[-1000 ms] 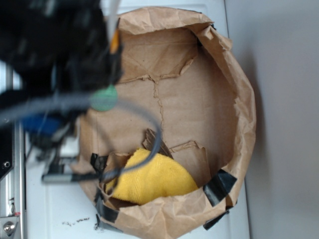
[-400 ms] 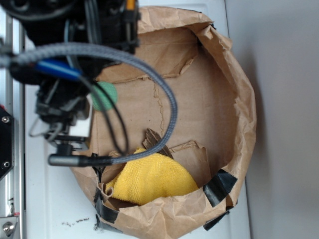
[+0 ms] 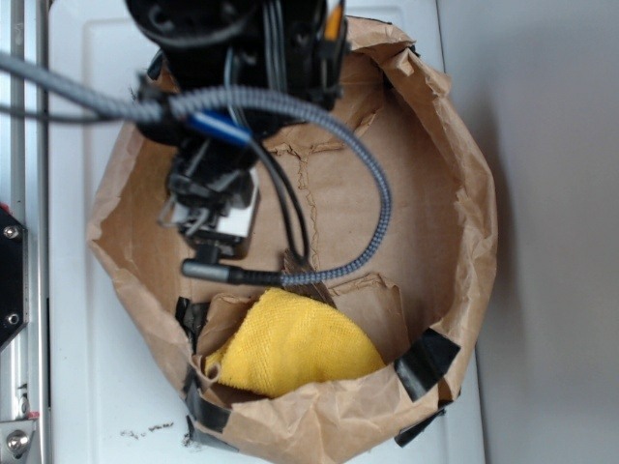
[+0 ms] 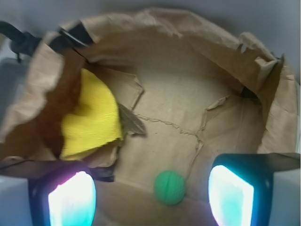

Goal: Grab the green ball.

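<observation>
The green ball (image 4: 170, 187) is small and round and lies on the brown paper floor of the bag, between my two fingers and nearer the right one in the wrist view. My gripper (image 4: 151, 200) is open and holds nothing, with the ball apart from both glowing pads (image 4: 71, 200). In the exterior view the arm and gripper (image 3: 218, 208) hang over the left inside of the paper bag (image 3: 464, 193) and hide the ball.
A folded yellow cloth (image 3: 295, 346) lies at the bag's near side in the exterior view, and at its left in the wrist view (image 4: 94, 115). Torn paper flaps (image 3: 305, 271) stand beside it. The bag's crumpled walls ring the floor. A grey cable (image 3: 372, 193) loops over the bag.
The arm has moved right, from over the bag's left rim to over its inside. The ball, visible at the bag's left before, is now hidden under the gripper in the exterior view.
</observation>
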Robot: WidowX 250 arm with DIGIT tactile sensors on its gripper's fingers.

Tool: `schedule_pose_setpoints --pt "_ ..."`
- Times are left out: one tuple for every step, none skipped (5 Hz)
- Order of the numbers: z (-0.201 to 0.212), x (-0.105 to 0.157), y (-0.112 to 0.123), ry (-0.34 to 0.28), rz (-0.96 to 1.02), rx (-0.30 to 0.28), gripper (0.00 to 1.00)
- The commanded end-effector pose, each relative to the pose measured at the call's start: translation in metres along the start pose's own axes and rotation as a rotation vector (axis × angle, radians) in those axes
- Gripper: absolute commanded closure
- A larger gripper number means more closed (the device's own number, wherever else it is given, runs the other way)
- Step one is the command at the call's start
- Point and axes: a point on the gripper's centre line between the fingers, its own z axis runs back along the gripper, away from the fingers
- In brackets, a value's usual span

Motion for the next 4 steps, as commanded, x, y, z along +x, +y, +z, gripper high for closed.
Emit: schedule_pose_setpoints --pt "-0.053 -0.014 0.007 0.097 -0.058 0.059 0.00" --pt "-0.075 -0.024 0.017 0.129 -0.073 0.061 0.00" --pt "-0.090 -0.031 0.031 0.149 -0.058 0.052 0.00" --pt "-0.101 -0.034 0.030 0.163 -0.035 0.051 0.00"
